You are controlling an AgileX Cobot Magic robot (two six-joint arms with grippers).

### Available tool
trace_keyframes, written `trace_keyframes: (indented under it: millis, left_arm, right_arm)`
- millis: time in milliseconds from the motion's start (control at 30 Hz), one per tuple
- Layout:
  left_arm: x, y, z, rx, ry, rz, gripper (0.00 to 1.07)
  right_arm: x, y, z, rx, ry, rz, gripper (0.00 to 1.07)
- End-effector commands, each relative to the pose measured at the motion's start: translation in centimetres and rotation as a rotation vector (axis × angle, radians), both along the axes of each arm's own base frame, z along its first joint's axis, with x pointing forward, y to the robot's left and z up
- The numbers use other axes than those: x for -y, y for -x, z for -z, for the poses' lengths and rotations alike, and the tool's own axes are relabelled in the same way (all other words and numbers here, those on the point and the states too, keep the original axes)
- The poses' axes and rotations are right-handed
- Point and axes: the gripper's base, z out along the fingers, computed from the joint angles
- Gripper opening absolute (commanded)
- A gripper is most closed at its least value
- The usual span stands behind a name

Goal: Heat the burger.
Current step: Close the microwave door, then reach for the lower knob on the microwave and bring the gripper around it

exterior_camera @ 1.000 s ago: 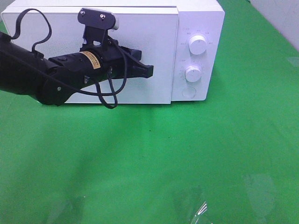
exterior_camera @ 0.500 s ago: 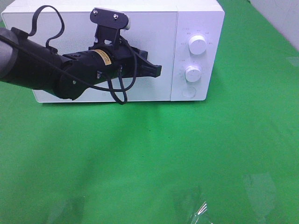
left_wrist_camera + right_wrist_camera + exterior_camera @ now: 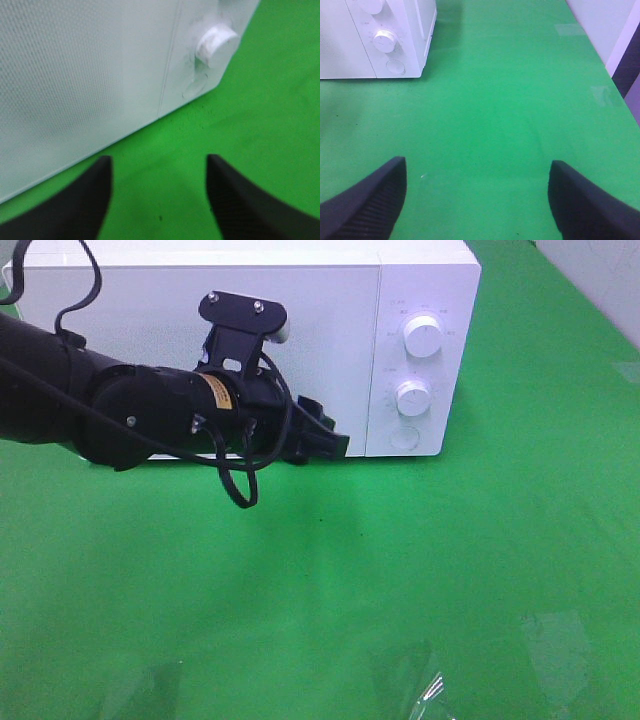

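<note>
Left fingers (image 3: 85, 200) half open near microwave (image 3: 330, 350); right fingers (image 3: 370, 200) wide above green cloth (image 3: 400, 570).

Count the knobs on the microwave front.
2: the upper knob and the lower knob, stacked on the microwave's right-hand panel. The flat round button under them is not a knob. Nothing covers that panel.

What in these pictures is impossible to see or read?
- Burger: in no view; whether it sits inside the shut white microwave cannot be told.
- Dial markings: too small in the high view, blurred in the left wrist view.
- Right hand: only fingertips show, cut by the picture's edge.
</note>
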Motion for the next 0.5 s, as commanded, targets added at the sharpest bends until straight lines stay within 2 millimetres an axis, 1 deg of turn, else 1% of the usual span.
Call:
trace_keyframes:
  millis: [33, 67, 100, 133, 167, 200, 233, 267, 300, 333, 367, 400, 433, 467, 500]
  left_arm:
    - [-0.3, 1.2, -0.3, -0.074, -0.050, 0.020, 1.01]
    - [-0.5, 1.5, -0.5, -0.097, -0.066, 0.024, 1.06]
    - [-1.0, 2.1, -0.8, -0.162, -0.109, 0.031, 1.05]
    - [-1.0, 2.1, -0.8, -0.162, -0.109, 0.031, 1.05]
    - [-1.4, 2.8, -1.4, -0.208, -0.142, 0.039, 1.05]
    - [-1.4, 2.8, -1.4, -0.208, -0.142, 0.039, 1.05]
    - [-2.0, 3.5, -2.3, -0.248, -0.171, 0.050, 1.05]
    - [-2.0, 3.5, -2.3, -0.248, -0.171, 0.050, 1.05]
    - [-2.2, 3.8, -2.8, -0.257, -0.182, 0.056, 1.05]
    - [-2.8, 4.5, -3.8, -0.282, -0.207, 0.067, 1.05]
    - [-2.8, 4.5, -3.8, -0.282, -0.207, 0.067, 1.05]
    - [-3.5, 5.3, -4.7, -0.317, -0.233, 0.072, 1.05]
    - [-3.5, 5.3, -4.7, -0.317, -0.233, 0.072, 1.05]
    - [-4.0, 5.4, -5.2, -0.328, -0.240, 0.068, 1.05]
    - [-5.3, 5.5, -6.0, -0.358, -0.248, 0.040, 1.05]
  right_arm:
    - [0.1, 0.4, 0.1, 0.021, 0.001, 0.017, 0.76]
    - [0.1, 0.4, 0.1, 0.021, 0.001, 0.017, 0.76]
    - [0.1, 0.4, 0.1, 0.021, 0.001, 0.017, 0.76]
    - [0.1, 0.4, 0.1, 0.021, 0.001, 0.017, 0.76]
    - [0.1, 0.4, 0.1, 0.021, 0.001, 0.017, 0.76]
    - [0.1, 0.4, 0.1, 0.021, 0.001, 0.017, 0.76]
    - [0.1, 0.4, 0.1, 0.021, 0.001, 0.017, 0.76]
    - [0.1, 0.4, 0.1, 0.021, 0.001, 0.017, 0.76]
    - [0.1, 0.4, 0.1, 0.021, 0.001, 0.017, 0.76]
    - [0.1, 0.4, 0.1, 0.021, 0.001, 0.017, 0.76]
    - [0.1, 0.4, 0.1, 0.021, 0.001, 0.017, 0.76]
    - [0.1, 0.4, 0.1, 0.021, 0.001, 0.017, 0.76]
    - [0.1, 0.4, 0.1, 0.021, 0.001, 0.017, 0.76]
    - [0.1, 0.4, 0.1, 0.021, 0.001, 0.017, 0.76]
    - [0.1, 0.4, 0.1, 0.021, 0.001, 0.017, 0.76]
